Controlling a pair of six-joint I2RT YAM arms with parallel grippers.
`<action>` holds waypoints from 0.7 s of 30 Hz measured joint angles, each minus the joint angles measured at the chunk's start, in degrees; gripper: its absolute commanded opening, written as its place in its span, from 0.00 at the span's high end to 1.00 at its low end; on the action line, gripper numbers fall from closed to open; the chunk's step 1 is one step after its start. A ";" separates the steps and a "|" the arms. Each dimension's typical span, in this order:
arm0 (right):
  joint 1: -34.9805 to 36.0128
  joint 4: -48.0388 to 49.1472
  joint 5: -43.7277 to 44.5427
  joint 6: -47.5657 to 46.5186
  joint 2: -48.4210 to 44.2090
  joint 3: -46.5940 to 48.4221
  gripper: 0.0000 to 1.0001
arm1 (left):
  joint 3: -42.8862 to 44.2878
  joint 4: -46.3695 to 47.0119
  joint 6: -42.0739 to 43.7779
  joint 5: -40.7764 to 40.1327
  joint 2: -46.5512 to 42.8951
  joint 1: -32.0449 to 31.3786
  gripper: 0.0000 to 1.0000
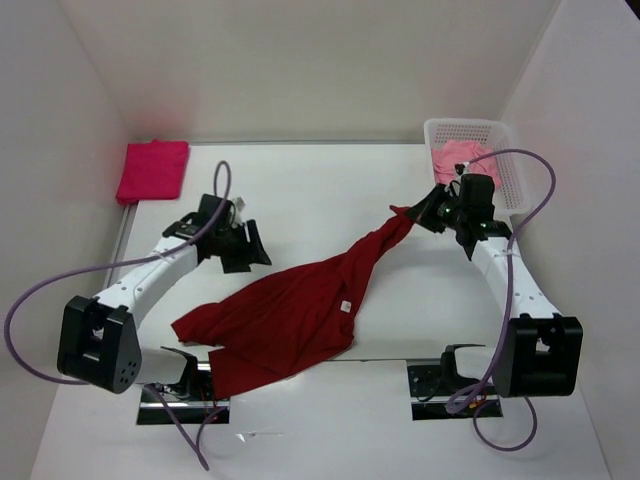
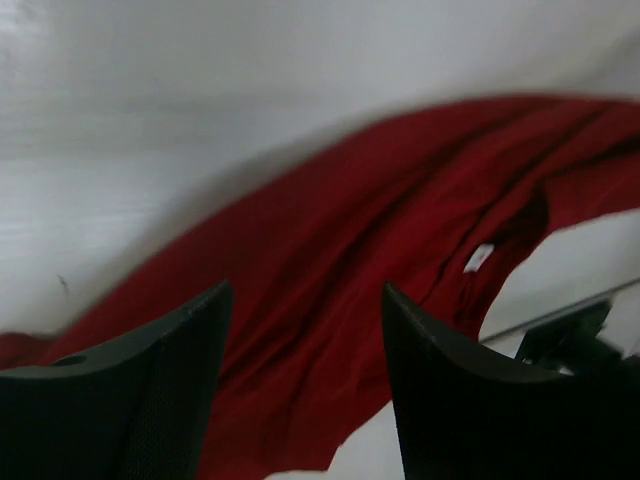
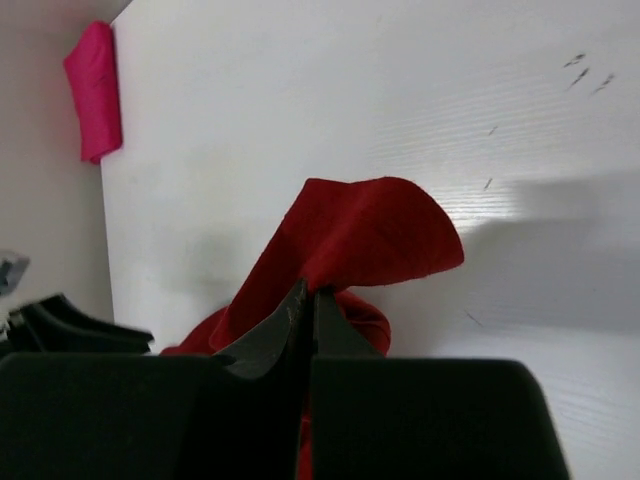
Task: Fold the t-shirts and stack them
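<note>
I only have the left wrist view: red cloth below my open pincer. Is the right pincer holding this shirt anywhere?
Observer: Yes. The right pincer is shut on one end of the dark red shirt, holding that end up off the table.
Operator: Where are the other shirts?
Observer: The magenta shirt lies folded at the table's far left corner.
Operator: And the third?
Observer: The salmon-pink shirt sits crumpled in the white basket at the far right, just beyond the right pincer.
</note>
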 measured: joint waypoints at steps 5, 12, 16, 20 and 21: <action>-3.08 0.02 1.95 1.14 -0.70 0.00 0.99 | -0.44 -4.83 1.92 -2.40 -0.52 -7.52 0.31; -4.63 0.24 2.08 1.86 -0.66 0.00 0.99 | -0.63 -4.11 5.29 0.52 2.67 -14.78 0.35; -4.63 0.26 1.57 1.86 -0.35 0.00 0.99 | -0.61 -4.02 6.84 2.14 5.18 -16.92 0.44; -4.63 0.48 1.31 1.84 0.44 0.00 0.99 | -0.15 -3.78 8.55 2.60 5.31 -17.44 0.41; -4.63 0.50 1.25 1.84 0.61 0.00 0.99 | 0.15 -3.74 8.68 2.38 5.66 -18.12 0.41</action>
